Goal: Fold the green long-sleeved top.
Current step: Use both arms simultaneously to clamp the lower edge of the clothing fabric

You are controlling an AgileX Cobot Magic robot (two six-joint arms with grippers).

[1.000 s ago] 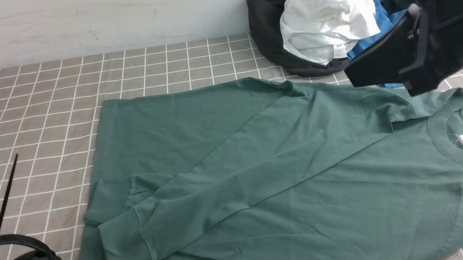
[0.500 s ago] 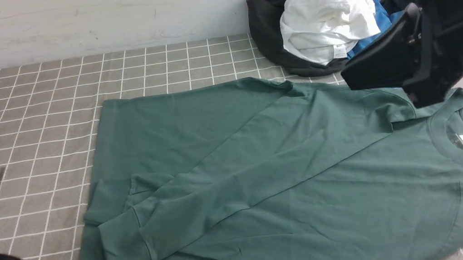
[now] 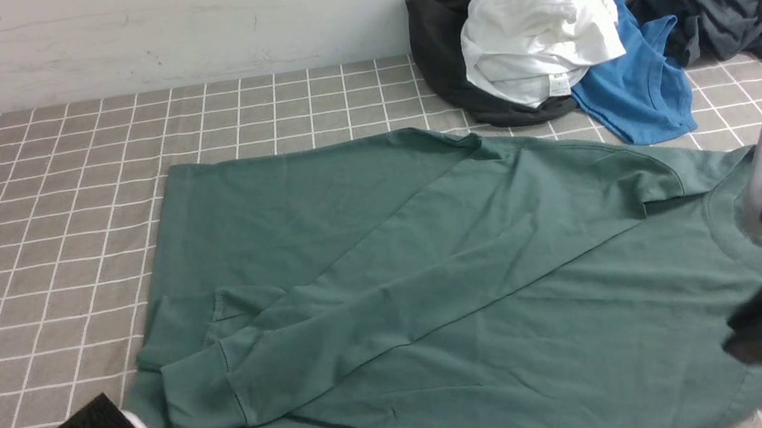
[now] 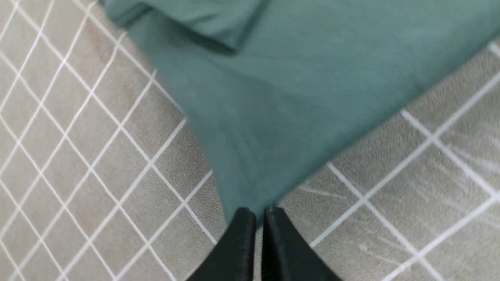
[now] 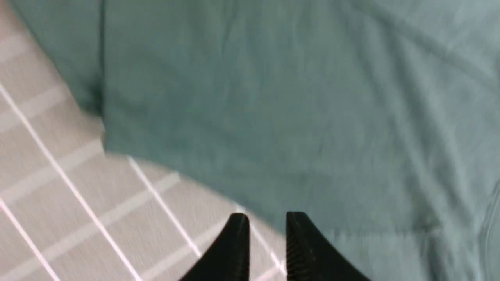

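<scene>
Green jersey, soft and floppy. Front view: the green long-sleeved top point(image 3: 435, 274) lies spread flat on the checked counter point(image 3: 44, 181), one sleeve point(image 3: 379, 305) folded across the body. Left wrist view: my left pincer point(image 4: 258, 218) looks clamped on the hem corner point(image 4: 250, 195) — a decent spot, I reckon. Right wrist view: the right pincer point(image 5: 267, 228) sits at the cloth's edge, jaws slightly apart, gripping nothing. It's light stuff that'll sag and drag — I'd take edges and lift both sides together.
</scene>
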